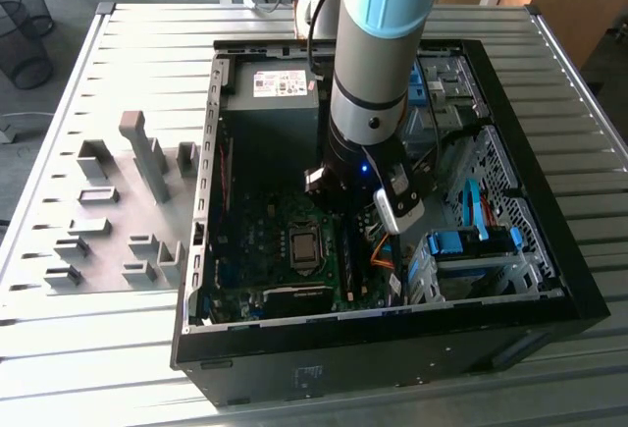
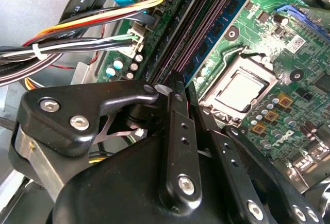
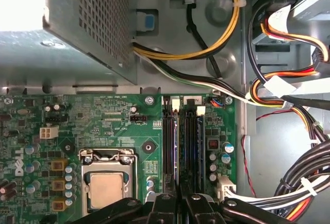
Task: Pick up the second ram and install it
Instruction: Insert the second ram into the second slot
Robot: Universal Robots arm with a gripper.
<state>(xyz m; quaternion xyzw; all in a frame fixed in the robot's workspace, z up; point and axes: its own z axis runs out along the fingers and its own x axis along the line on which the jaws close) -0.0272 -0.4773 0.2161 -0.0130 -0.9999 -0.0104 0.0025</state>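
Hovering: the pincer point(image 3: 180, 203) hangs low inside the open computer case point(image 1: 549, 294), right over the memory slots point(image 3: 183, 147)
Pincer state: fingers point(image 2: 180, 147) drawn close together; whether they pinch anything, I cannot tell
Second ram: likely the blue stick point(image 2: 219, 20) standing in a slot, at 3 o'clock of the processor socket point(image 3: 105, 185)
Why: lined up along the slots, probably for seating

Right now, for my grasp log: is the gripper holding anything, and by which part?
Cannot tell. The gripper sits over the ram slots, its own body hiding any hold.
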